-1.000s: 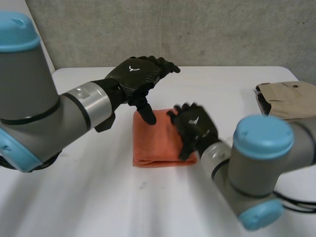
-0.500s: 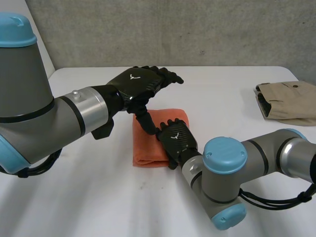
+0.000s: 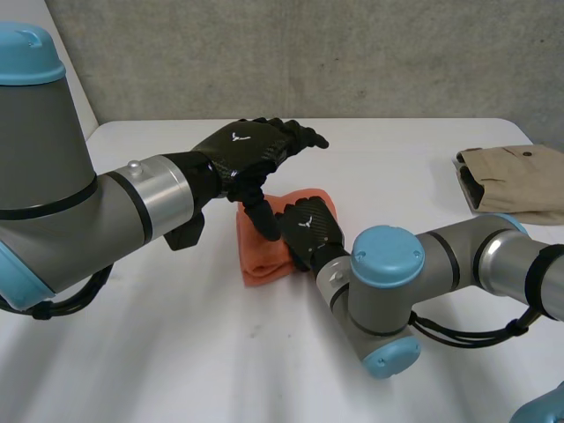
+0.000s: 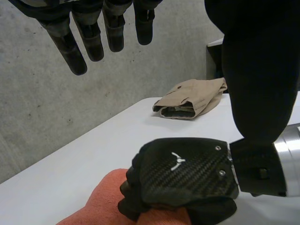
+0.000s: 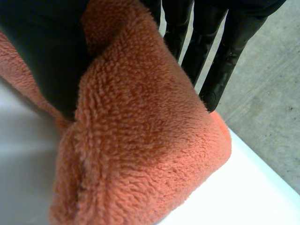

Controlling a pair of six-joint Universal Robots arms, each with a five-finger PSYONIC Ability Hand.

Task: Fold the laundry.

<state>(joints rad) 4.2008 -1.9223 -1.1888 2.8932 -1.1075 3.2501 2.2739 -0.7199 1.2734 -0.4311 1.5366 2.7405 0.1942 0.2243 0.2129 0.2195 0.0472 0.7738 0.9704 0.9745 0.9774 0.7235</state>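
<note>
table (image 3: 159, 352): fills the lower part of the frame, under all the things.
towel (image 3: 263, 260): on the table, in the middle of the frame.
right hand (image 3: 308, 231): on the towel's right part, holding it; its arm is at the lower right.
left hand (image 3: 251, 150): just above the towel's back edge; its arm is at the left.
folded clothes (image 3: 515, 176): on the table at the right edge, well apart from the towel.
</note>
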